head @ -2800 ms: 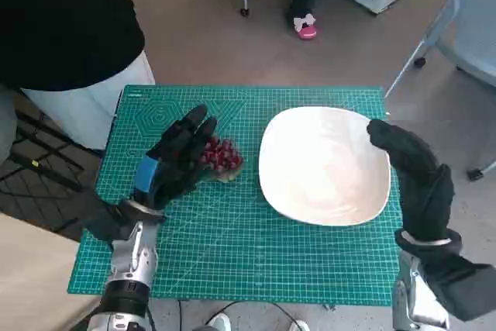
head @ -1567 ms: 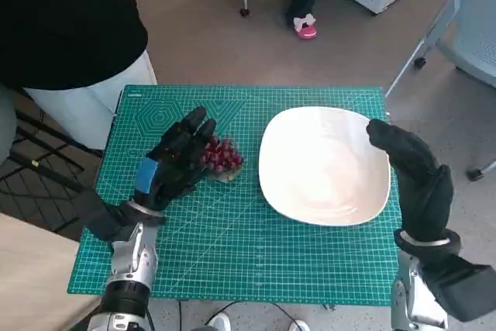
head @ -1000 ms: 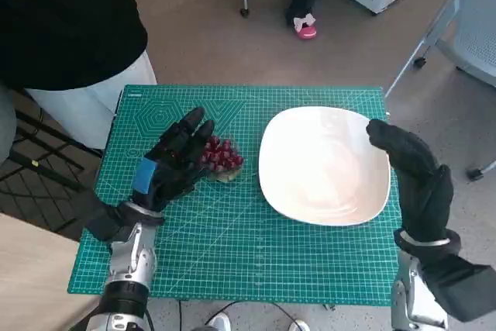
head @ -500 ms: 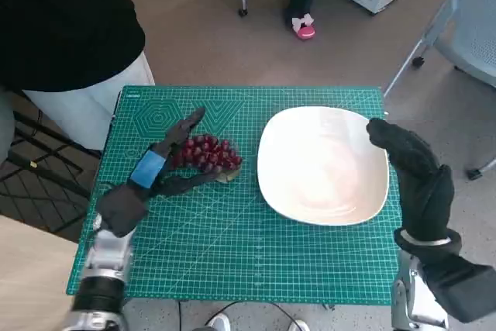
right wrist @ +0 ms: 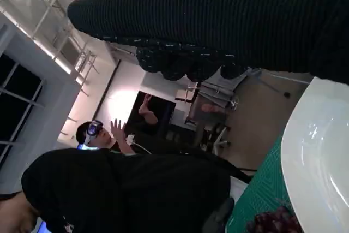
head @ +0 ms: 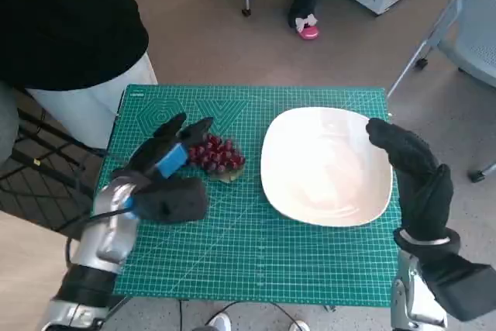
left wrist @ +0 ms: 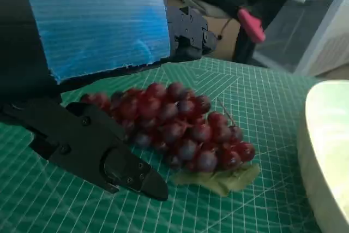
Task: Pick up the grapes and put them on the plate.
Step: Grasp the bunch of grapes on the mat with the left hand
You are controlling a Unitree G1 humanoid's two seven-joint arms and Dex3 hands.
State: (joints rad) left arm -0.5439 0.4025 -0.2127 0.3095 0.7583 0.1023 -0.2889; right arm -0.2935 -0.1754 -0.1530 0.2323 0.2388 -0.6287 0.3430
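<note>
1. The grapes [head: 215, 156] lie on the green mat [head: 256, 261] over the tabletop, just left of the white plate [head: 325, 168], not touching it as far as I can tell. None are on the plate yet.
2. My left robot hand [head: 167, 180] is right beside the bunch on its left, fingers apart and holding nothing. In the left wrist view one black finger [left wrist: 188, 34] reaches over the far side of the grapes [left wrist: 174, 126] and another [left wrist: 92, 148] lies along the near side, so the bunch sits between them. I can't tell if either one touches.
3. My right robot hand [head: 407, 164] hovers well above the plate's right rim, holding nothing. Whether its fingers are spread or curled I can't tell.
4. Handling guess: light, soft, lumpy, smooth-skinned. Single grapes could roll or pop off the stem if I squeeze hard. The bunch is floppy, not one stiff piece.
5. Best hold, I reckon: cup the thick middle of the bunch from both sides, fingers low near the mat, gentle closing. Avoid the pale green leafy bit [left wrist: 221, 175] at the thin end; it looks too flimsy to carry the weight.
6. Risk: a shallow pinch lets the bunch sag or slip out on the way to the plate.
</note>
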